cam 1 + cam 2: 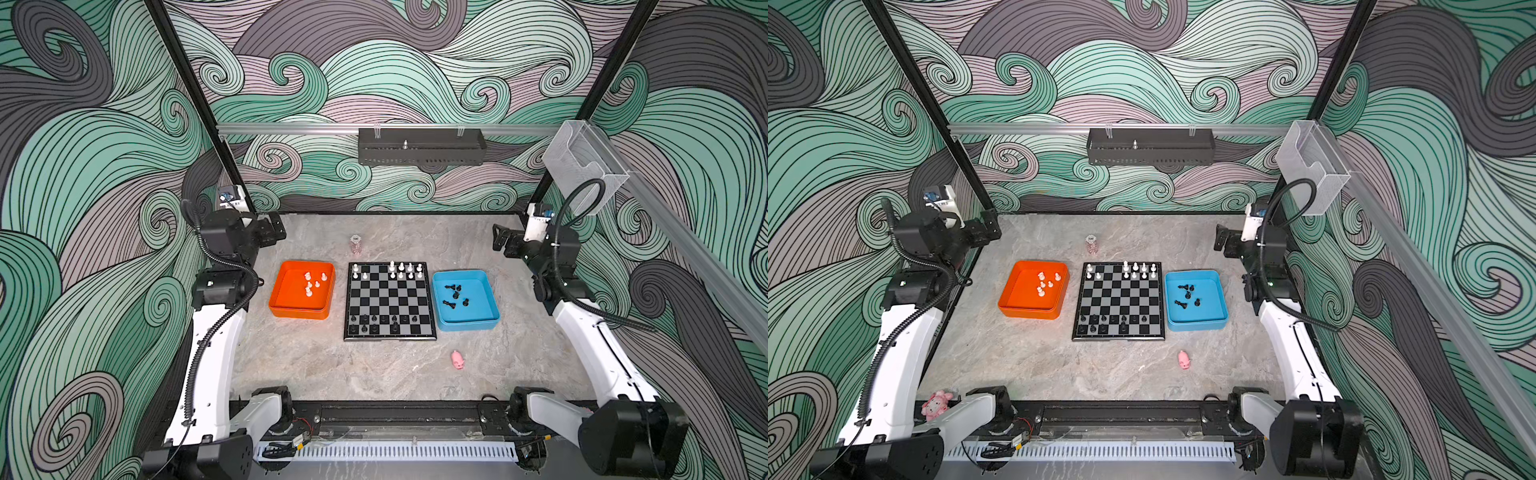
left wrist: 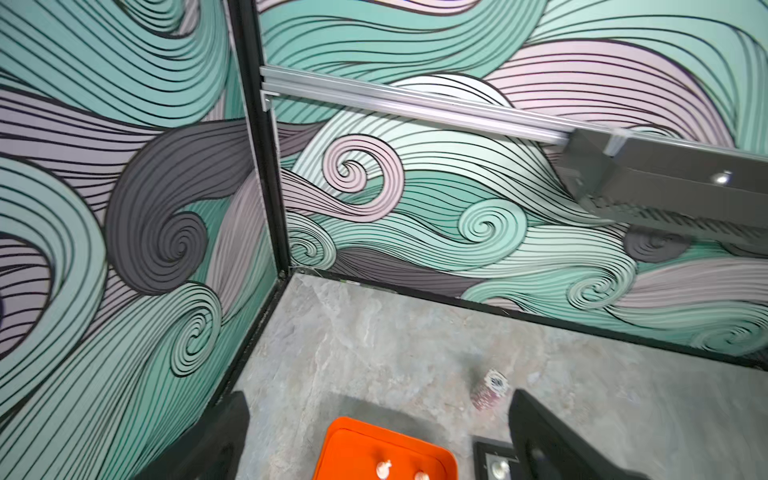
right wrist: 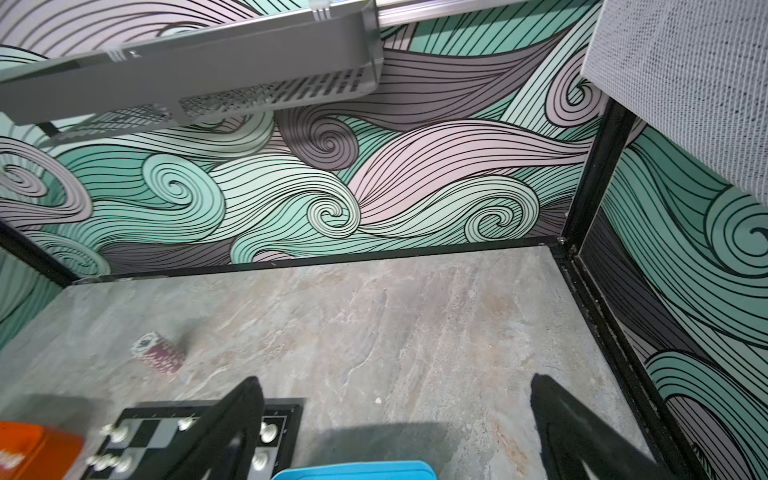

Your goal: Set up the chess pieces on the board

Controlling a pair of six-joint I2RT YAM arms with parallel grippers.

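Nothing reads clearly — the mark atop the pinkish jar (image 2: 490, 390) is too blurred.

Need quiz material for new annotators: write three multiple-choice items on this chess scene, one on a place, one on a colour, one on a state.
1. In the top views, where does the blue tray lie relative to the board?
A) to its left
B) to its right
C) on top of it

2. What colour are the loose pieces in the orange tray?
A) white
B) black
C) mixed

3. How do the jaws of the left gripper stand?
A) wide apart, holding nothing
B) shut on a pawn
C) shut on a tray rim

Answers:
1 B, both top views show the blue tray just past the board's right edge.
2 A, every piece in the orange tray is white.
3 A, the left wrist view shows the jaws wide apart with nothing held.
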